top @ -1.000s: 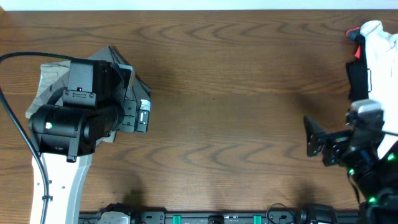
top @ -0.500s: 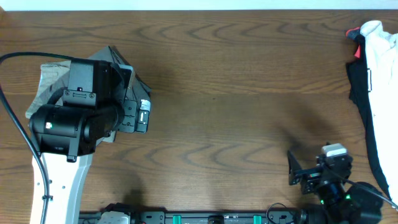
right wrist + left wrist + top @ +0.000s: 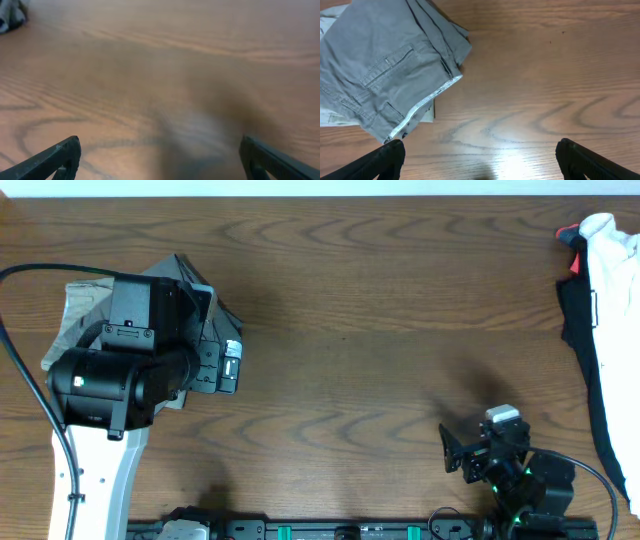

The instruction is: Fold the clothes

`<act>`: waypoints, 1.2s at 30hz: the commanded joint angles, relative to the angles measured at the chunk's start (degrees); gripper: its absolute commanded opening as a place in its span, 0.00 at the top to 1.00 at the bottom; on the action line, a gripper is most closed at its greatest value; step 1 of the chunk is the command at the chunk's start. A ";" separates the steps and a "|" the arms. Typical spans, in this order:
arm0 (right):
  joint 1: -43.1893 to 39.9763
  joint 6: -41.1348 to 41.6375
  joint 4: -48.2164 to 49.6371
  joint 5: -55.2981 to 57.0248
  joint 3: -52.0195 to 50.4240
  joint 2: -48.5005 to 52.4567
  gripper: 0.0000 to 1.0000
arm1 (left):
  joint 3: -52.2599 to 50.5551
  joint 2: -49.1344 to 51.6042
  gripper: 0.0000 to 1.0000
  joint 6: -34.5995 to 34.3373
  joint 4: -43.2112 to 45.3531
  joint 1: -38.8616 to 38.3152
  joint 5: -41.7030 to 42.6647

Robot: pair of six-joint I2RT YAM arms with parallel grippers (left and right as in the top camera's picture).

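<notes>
A: Where are the grey shorts (image 3: pixel 385 75)?
B: Far left, bunched on the beige pair (image 3: pixel 330 119). Left gripper (image 3: pixel 480 162) hangs spread, empty; right gripper (image 3: pixel 160 160) also spread, empty.
A: Risk?
B: A low pinch may catch both garments.

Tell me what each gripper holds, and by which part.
Nothing. The left gripper and right gripper are both open above the table; the grey shorts lie ungripped.

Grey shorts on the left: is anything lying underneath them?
Yes, a paler beige garment peeks out beneath the grey shorts. Most of it is covered, so its shape is hidden.
</notes>
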 commanded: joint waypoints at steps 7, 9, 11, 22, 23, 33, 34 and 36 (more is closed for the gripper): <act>0.55 -0.39 0.81 -0.61 -1.14 -0.48 0.01 | 0.07 0.02 0.02 -0.31 -0.11 -0.28 -0.50; 0.55 -0.39 0.79 -0.61 -1.14 -0.48 0.01 | 0.07 0.02 0.02 -0.31 -0.11 -0.28 -0.50; 0.55 -0.39 0.79 -0.61 -1.14 -0.48 0.01 | 0.07 0.02 0.02 -0.31 -0.11 -0.28 -0.50; 0.55 -0.42 0.79 -0.61 -1.11 -0.48 0.01 | 0.07 0.02 0.02 -0.31 -0.11 -0.28 -0.50; 0.55 -0.42 0.79 -0.61 -1.14 -0.48 0.01 | 0.07 0.02 0.02 -0.31 -0.11 -0.28 -0.50; 0.55 -0.42 0.79 -0.61 -1.11 -0.48 0.01 | -0.42 -1.27 0.02 -0.31 -0.02 -0.35 -0.50; 0.55 -0.42 0.79 -0.61 -1.11 -0.48 0.01 | -0.92 -2.19 0.02 -0.31 0.02 -0.39 -0.52; 0.55 -0.42 0.79 -0.61 -1.11 -0.48 0.01 | -2.23 -5.01 0.02 0.04 0.20 -0.15 -1.27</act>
